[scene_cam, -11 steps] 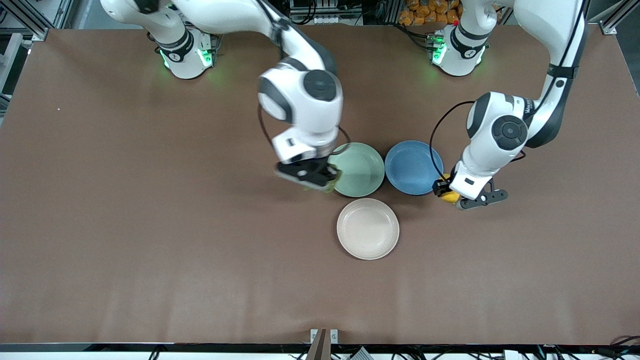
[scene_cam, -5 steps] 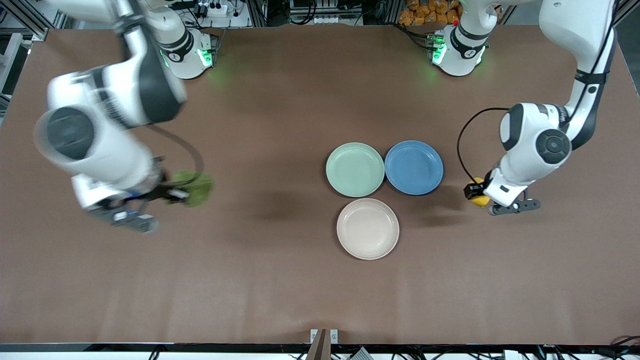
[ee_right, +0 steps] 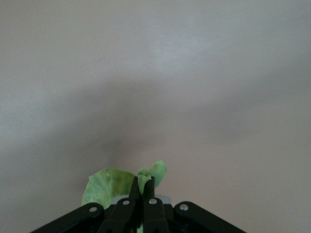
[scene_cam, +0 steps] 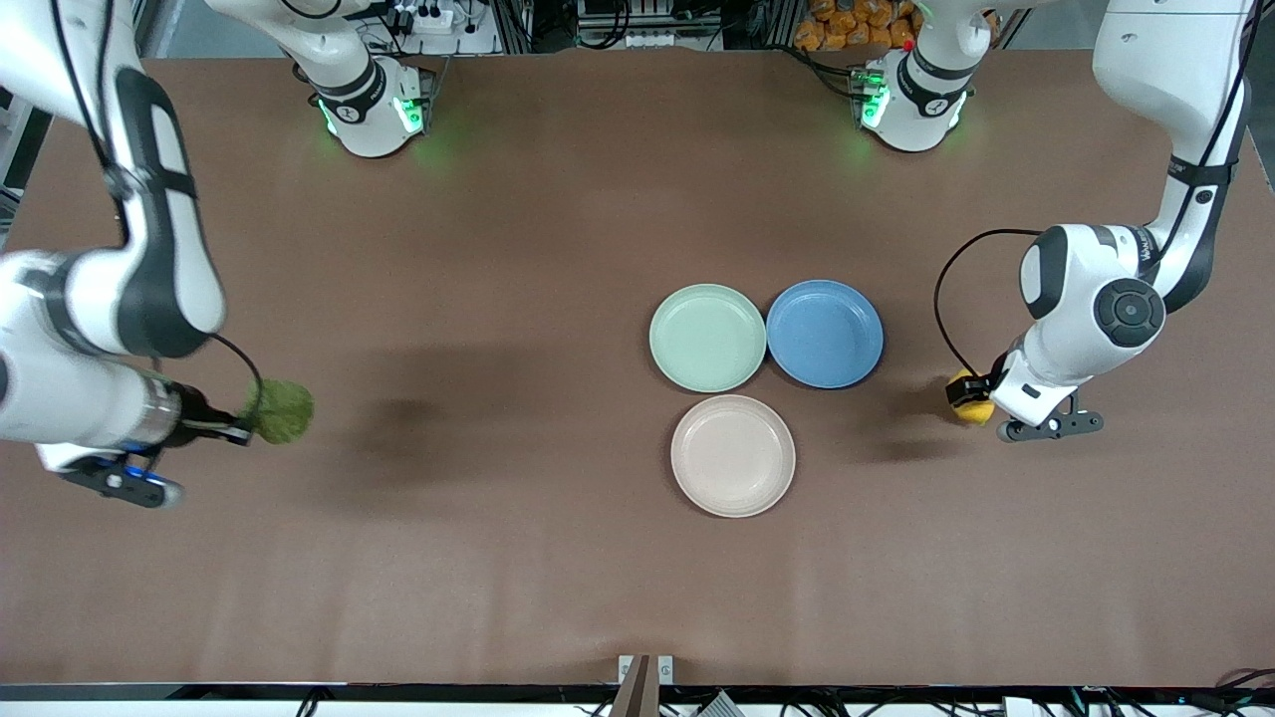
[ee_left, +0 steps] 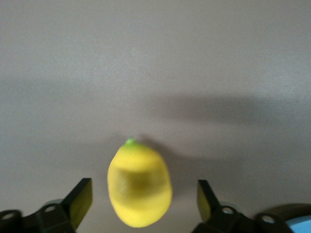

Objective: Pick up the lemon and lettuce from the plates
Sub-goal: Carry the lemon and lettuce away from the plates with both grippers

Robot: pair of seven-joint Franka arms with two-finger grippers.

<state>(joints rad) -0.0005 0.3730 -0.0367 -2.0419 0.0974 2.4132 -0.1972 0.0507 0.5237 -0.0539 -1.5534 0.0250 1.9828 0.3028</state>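
The yellow lemon (scene_cam: pixel 966 396) (ee_left: pixel 140 191) lies between the spread fingers of my left gripper (scene_cam: pixel 981 406) (ee_left: pixel 142 193), with a gap on each side. It is low over the bare table, toward the left arm's end from the blue plate; I cannot tell if it rests there. My right gripper (scene_cam: pixel 235 430) (ee_right: pixel 144 182) is shut on the green lettuce (scene_cam: pixel 277 410) (ee_right: pixel 104 187), held over bare table at the right arm's end. Both plates, the mint green plate (scene_cam: pixel 707 337) and the beige plate (scene_cam: pixel 733 455), hold nothing.
A blue plate (scene_cam: pixel 825 333) touches the mint one, on its side toward the left arm's end; the beige plate lies nearer the front camera than both. Brown tabletop (scene_cam: pixel 498 558) stretches wide around the plates.
My right arm swung the lettuce from the mint plate's edge out to its own end of the table. My left arm drifted away from the blue plate and its jaws opened off the lemon.
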